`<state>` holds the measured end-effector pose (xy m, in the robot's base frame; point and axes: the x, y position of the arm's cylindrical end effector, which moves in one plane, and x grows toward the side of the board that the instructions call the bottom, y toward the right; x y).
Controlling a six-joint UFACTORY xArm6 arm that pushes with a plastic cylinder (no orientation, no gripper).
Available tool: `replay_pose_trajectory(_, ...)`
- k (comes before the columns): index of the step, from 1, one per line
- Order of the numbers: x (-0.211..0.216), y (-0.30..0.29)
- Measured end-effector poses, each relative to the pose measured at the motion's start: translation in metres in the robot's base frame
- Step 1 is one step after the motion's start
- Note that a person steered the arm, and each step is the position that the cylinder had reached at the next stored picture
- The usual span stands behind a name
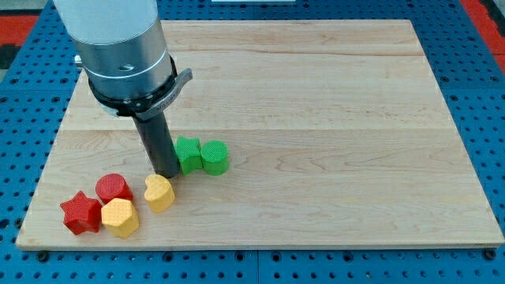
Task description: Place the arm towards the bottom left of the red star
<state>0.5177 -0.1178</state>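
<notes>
The red star (80, 213) lies near the wooden board's bottom left corner. A yellow hexagon (120, 218) touches its right side and a red cylinder (114, 189) sits just above and to the right of it. My tip (167, 173) rests on the board well to the upper right of the red star. It is just above a yellow heart (158, 192) and just left of a green star (188, 153).
A green cylinder (215, 156) sits against the green star's right side. The wooden board (316, 118) lies on a blue pegboard surface. The arm's large grey body (118, 47) fills the view's top left.
</notes>
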Motion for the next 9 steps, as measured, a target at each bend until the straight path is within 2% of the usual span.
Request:
replay_pose_trajectory(1,0.0,0.0)
replay_pose_trajectory(3,-0.029,-0.058)
replay_pose_trajectory(5,-0.028,-0.136)
replay_pose_trajectory(6,-0.028,-0.138)
replay_pose_trajectory(7,-0.028,-0.171)
replay_pose_trajectory(8,-0.028,-0.171)
replay_pose_trajectory(9,-0.01,-0.172)
